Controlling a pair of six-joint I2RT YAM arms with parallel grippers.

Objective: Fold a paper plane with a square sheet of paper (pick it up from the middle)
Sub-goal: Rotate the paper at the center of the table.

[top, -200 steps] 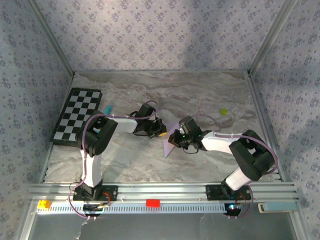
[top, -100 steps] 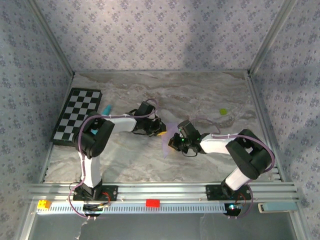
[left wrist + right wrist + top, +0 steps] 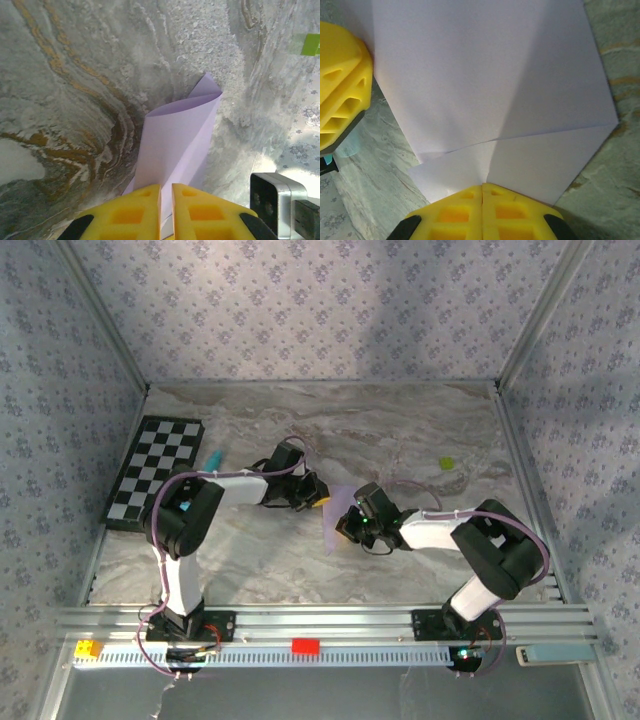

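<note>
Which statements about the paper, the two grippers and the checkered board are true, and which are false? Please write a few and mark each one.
1. The right gripper is shut on the square sheet of paper. True.
2. The paper lies flat and unfolded. False: it is bent into a curve and pinched by both grippers.
3. The checkerboard lies at the left side of the table, apart from the paper. True.
4. The left gripper is wide open above the checkerboard. False: the left gripper is closed on the paper near the middle of the table.
</note>
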